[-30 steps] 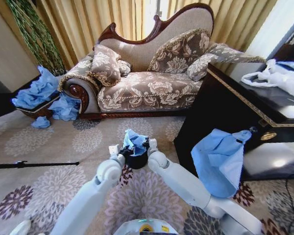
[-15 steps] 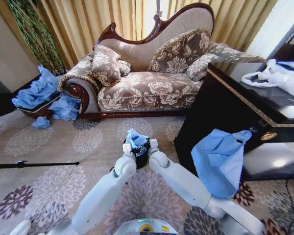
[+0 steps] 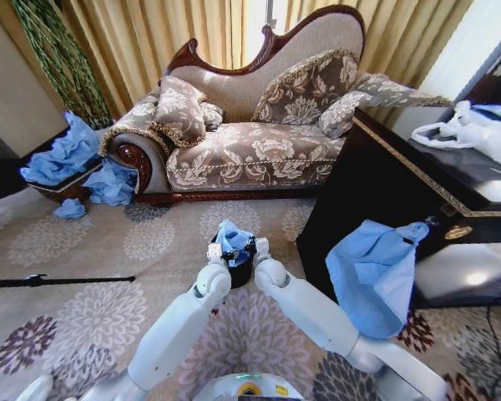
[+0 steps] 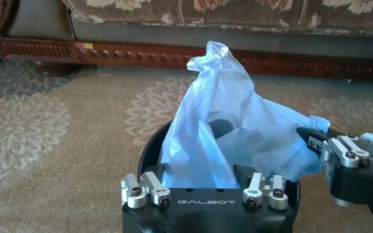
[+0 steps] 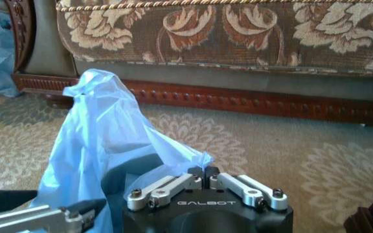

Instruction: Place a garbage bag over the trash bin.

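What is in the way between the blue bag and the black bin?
Nothing visible. The garbage bag already stands bunched up in the trash bin, with the left gripper and right gripper at the rim on either side.

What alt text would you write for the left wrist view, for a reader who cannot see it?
A light blue garbage bag stands bunched up out of the black trash bin on a patterned carpet. The left end effector is open at the bin's near rim, the right end effector touches the bag's side, and a sofa base runs behind.
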Motion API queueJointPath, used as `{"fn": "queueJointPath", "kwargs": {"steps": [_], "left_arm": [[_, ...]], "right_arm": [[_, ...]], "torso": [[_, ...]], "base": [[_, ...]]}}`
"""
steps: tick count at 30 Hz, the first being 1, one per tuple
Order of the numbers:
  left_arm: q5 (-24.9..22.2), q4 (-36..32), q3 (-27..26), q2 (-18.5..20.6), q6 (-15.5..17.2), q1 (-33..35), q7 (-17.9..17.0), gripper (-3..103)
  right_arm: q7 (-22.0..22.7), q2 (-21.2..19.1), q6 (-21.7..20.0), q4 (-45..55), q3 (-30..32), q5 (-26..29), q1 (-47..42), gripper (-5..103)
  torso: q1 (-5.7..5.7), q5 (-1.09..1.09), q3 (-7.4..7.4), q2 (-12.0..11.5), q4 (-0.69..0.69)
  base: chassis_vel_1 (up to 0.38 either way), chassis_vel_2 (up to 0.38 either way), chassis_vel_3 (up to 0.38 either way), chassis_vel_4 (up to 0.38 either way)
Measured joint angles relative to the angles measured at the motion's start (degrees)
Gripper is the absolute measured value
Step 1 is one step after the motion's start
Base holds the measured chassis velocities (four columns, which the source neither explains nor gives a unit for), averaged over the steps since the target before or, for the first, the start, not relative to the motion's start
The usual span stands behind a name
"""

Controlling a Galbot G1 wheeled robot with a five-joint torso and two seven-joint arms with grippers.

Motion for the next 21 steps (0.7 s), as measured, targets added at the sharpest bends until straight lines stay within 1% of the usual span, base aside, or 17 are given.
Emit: {"fn": "queueJointPath", "kwargs": {"steps": [1,2,5,6,7,9,10,11,13,14,16,17,19,21], "left_arm": [[0.01,0.03,-0.12,-0.03,-0.07,0.0,0.0,70],[0.01,0.03,-0.12,-0.03,-0.07,0.0,0.0,70],[-0.01,0.04,-0.47,-0.04,-0.16,0.21,0.01,53],[-0.01,0.04,-0.47,-0.04,-0.16,0.21,0.01,53],[-0.04,0.04,-0.57,-0.04,-0.19,0.27,0.01,48],[-0.07,0.04,-0.64,-0.03,-0.2,0.32,0.01,48],[-0.1,0.04,-0.74,0.0,-0.27,0.4,0.02,37],[-0.12,0.07,-0.8,0.0,-0.32,0.43,0.02,37],[-0.22,0.23,-0.98,0.05,-0.5,0.55,0.04,26],[-0.22,0.23,-0.98,0.05,-0.5,0.55,0.04,26],[-0.23,0.55,-1.2,0.1,-0.71,0.64,0.06,15],[-0.23,0.55,-1.2,0.1,-0.71,0.64,0.06,15],[-0.22,0.83,-1.49,0.22,-0.97,0.81,0.11,5],[-0.2,1.07,-2.05,0.33,-1.14,1.06,0.26,1]], "right_arm": [[-0.05,0.01,0.02,-0.09,0.0,-0.06,0.0,0],[-0.05,0.01,0.02,-0.09,0.0,-0.06,0.0,0],[-0.09,-0.12,0.07,-0.12,-0.02,-0.17,-0.07,0],[-0.09,-0.12,0.07,-0.12,-0.02,-0.17,-0.07,0],[-0.09,-0.14,0.08,-0.12,-0.02,-0.18,-0.07,0],[-0.09,-0.16,0.08,-0.12,-0.02,-0.18,-0.07,0],[-0.09,-0.21,0.09,-0.09,-0.02,-0.18,-0.06,0],[-0.09,-0.22,0.09,-0.06,-0.01,-0.18,-0.04,0],[-0.06,-0.31,0.1,0.16,0.01,-0.13,0.02,0],[-0.06,-0.31,0.1,0.16,0.01,-0.13,0.02,0],[0.01,-0.45,0.11,0.41,0.01,-0.08,0.03,0],[0.01,-0.45,0.11,0.41,0.01,-0.08,0.03,0],[0.07,-0.72,0.11,0.7,0.0,-0.02,-0.06,0],[0.13,-0.91,0.11,0.88,0.0,-0.01,-0.2,0]], "torso": [[0.0,0.0,0.0,0.0,0.0],[0.0,0.0,0.0,0.0,0.0],[0.0,0.0,0.0,0.0,0.0],[0.0,0.0,0.0,0.0,0.0],[0.0,0.0,0.0,0.0,0.0],[0.0,0.0,0.0,0.0,0.0],[0.0,0.0,0.0,0.0,0.0],[0.0,0.0,0.0,0.0,0.0],[0.0,0.0,0.0,0.0,0.0],[0.0,0.0,0.0,0.0,0.0],[0.0,0.0,-0.01,0.0,0.0],[0.0,0.0,-0.01,0.0,0.0],[0.0,0.0,-0.01,0.0,0.0],[0.0,0.0,-0.01,0.0,0.0]], "base": [[0.0,0.0,0.0,0.0],[0.0,0.0,0.0,0.0],[0.0,0.0,0.0,0.0],[0.0,0.0,0.0,0.0],[0.0,0.0,0.0,0.0],[0.0,0.0,0.0,0.0],[0.0,0.0,0.0,0.0],[0.0,0.0,0.0,0.0],[0.0,0.0,0.0,0.0],[0.0,0.0,0.0,0.0],[0.0,0.0,0.0,0.0],[0.0,0.0,0.0,0.0],[0.0,0.0,0.0,0.0],[0.0,0.0,0.0,0.0]]}}
